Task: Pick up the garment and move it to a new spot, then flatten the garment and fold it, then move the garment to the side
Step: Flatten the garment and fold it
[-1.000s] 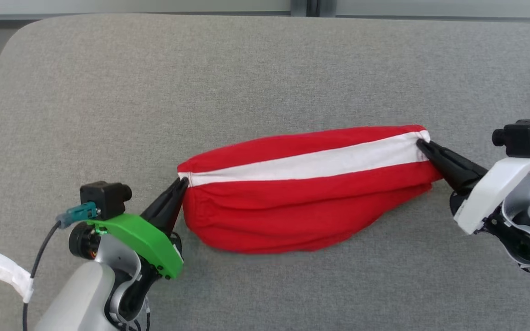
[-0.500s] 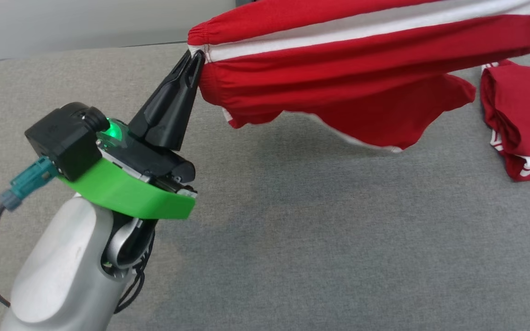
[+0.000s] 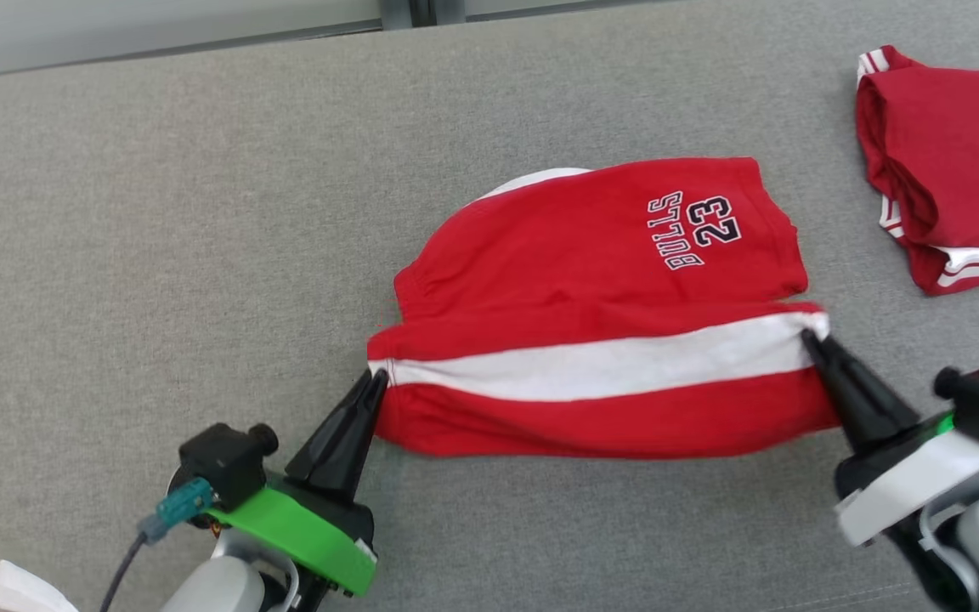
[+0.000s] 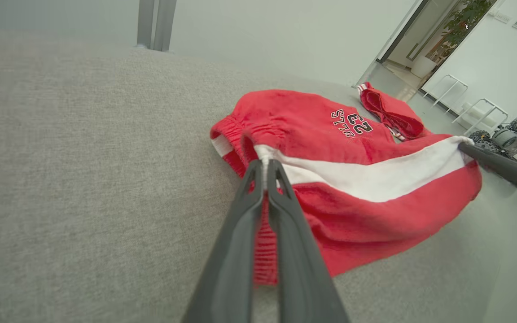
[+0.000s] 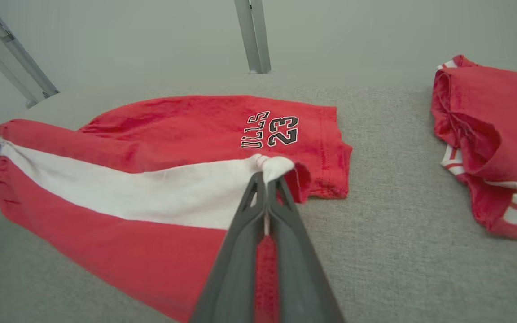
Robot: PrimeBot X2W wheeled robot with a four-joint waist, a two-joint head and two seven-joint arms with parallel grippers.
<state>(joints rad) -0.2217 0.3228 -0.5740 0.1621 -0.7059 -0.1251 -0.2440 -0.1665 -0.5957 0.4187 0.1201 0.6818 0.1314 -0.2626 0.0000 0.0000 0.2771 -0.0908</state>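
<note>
Head view: left tool (image 3: 377, 382), right tool (image 3: 811, 339) pinch garment (image 3: 591, 255) ends; left wrist view: doorway (image 4: 422, 49).

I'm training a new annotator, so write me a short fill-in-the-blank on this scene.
The left gripper and right gripper each pinch an end of the red fabric shorts' ____ stripe. The number printed on the shorts is ____. Another red-and-white garment lies on the grey cloth surface to the robot's ____.
Missing: white; 23; right.

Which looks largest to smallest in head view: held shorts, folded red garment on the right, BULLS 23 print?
1. held shorts
2. folded red garment, cut off by the frame edge, so its full extent is unsure
3. BULLS 23 print
</note>
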